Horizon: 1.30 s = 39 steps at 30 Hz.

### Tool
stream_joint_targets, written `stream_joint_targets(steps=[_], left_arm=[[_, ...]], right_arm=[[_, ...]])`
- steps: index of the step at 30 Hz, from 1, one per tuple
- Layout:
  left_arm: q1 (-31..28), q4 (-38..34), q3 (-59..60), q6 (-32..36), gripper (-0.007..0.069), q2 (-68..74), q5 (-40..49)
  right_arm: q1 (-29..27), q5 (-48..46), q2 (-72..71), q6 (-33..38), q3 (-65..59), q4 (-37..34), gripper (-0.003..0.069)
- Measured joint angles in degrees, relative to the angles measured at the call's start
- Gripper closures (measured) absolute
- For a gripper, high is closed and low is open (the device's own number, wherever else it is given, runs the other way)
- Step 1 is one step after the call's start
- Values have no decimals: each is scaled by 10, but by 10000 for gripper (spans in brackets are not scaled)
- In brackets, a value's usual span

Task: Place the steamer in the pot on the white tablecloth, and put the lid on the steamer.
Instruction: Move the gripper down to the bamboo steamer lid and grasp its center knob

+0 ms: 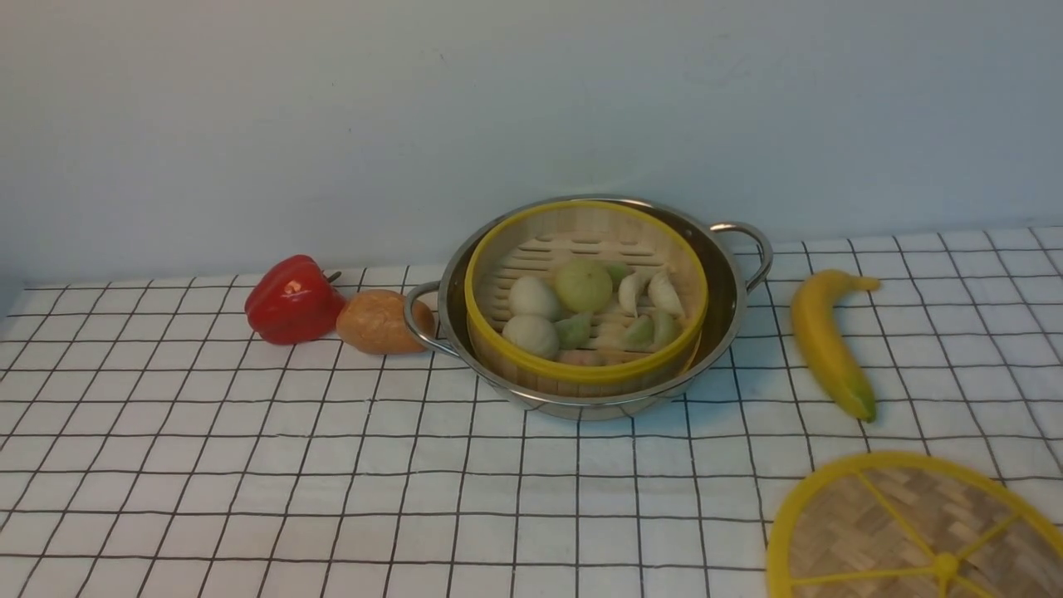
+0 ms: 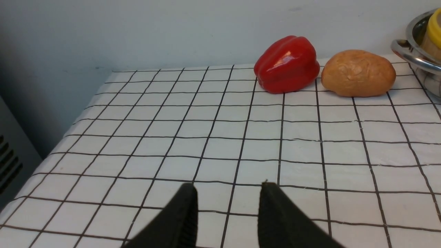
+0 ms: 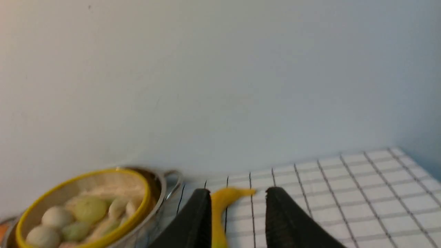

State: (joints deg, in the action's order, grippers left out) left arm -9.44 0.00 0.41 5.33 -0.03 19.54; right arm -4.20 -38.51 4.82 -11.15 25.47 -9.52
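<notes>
The steamer [image 1: 581, 373] sits inside the pot [image 1: 724, 311], just right of centre in the front view, its yellow rim a little above the steel one and no lid on it. Pale buns [image 1: 533, 297] lie toward its left and greenish dumplings [image 1: 656, 328] toward its right, on the slatted floor. The pot rests on the tablecloth [image 1: 332, 482] close to the wall [image 1: 415, 124], with a looped handle at each side. The lid [image 1: 905, 531] lies flat on the cloth in the lower right corner, well apart from the pot and cut off by the frame's edge. A banana [image 1: 826, 345] lies between the two, near the pot's right handle but not touching it. By the left handle sits a potato [image 1: 380, 321]; whether they touch I cannot tell. A red pepper [image 1: 292, 301] lies just beside it, further left. The left gripper [image 2: 228, 186] hovers low over bare cloth, its black fingers parted with nothing between them, the pepper and potato ahead of it. The right gripper [image 3: 237, 190] is likewise spread and empty, with the banana showing beyond the gap in a blurred picture.
</notes>
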Motion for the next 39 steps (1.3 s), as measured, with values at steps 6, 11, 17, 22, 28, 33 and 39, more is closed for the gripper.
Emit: stream_joint_targets(steps=[6, 11, 17, 22, 28, 33, 39], left_arm=[[0, 0, 0, 0, 382, 0, 0], [0, 0, 0, 0, 382, 0, 0], [0, 0, 0, 0, 382, 0, 0], [0, 0, 0, 0, 382, 0, 0], [0, 0, 0, 0, 382, 0, 0], [0, 0, 0, 0, 382, 0, 0], [0, 0, 0, 0, 382, 0, 0]], right_arm=[[0, -96, 70, 8, 89, -111, 416], [0, -170, 143, 35, 95, -217, 416], [0, -310, 334, 205, 95, -188, 416], [0, -240, 493, 319, 98, -189, 416], [29, -184, 652, 349, 155, -171, 380], [96, -169, 744, 300, 214, -78, 308], [180, -186, 831, 181, 256, 77, 307]])
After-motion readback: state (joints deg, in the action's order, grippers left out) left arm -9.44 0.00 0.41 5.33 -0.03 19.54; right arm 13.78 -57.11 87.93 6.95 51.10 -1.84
